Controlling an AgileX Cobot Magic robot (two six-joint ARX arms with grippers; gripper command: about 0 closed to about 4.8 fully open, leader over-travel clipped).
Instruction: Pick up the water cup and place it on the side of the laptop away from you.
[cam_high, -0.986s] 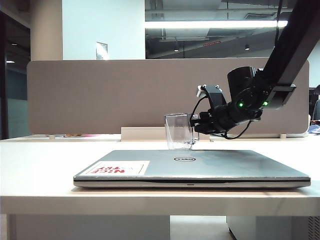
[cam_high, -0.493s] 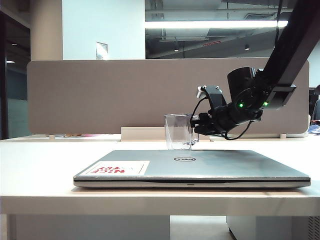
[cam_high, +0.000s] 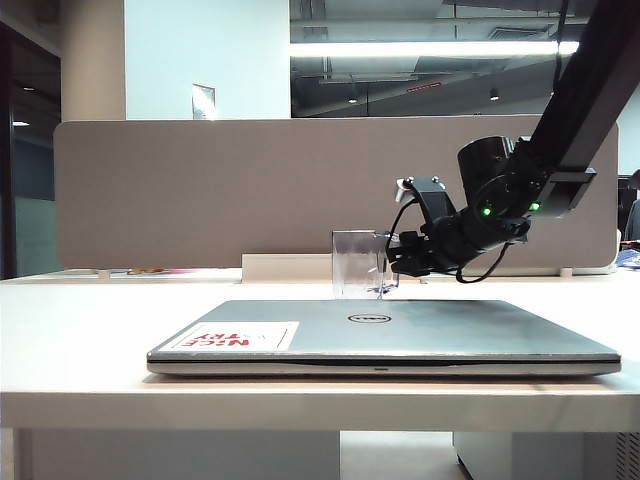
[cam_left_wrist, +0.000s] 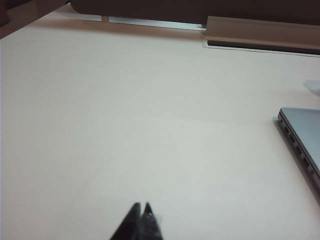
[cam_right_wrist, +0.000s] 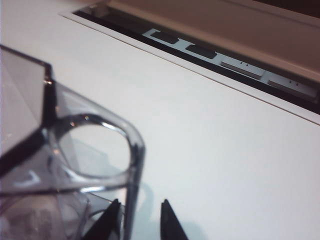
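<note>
The exterior camera sat low at the tabletop (cam_high: 80, 330) edge, facing the laptop (cam_high: 385, 335); the wrist cameras looked down close, sharing that tabletop.

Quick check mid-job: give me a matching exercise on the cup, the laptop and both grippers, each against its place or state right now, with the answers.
Things:
1. water cup
2. laptop
3. left gripper
4. right gripper

States:
A. shut, over bare table beside the laptop's edge
B. closed flat, lid up, at the near side of the table
C. upright behind the laptop
D. jaws parted either side of the cup's clear handle

Pairs: 1-C, 2-B, 3-A, 4-D
</note>
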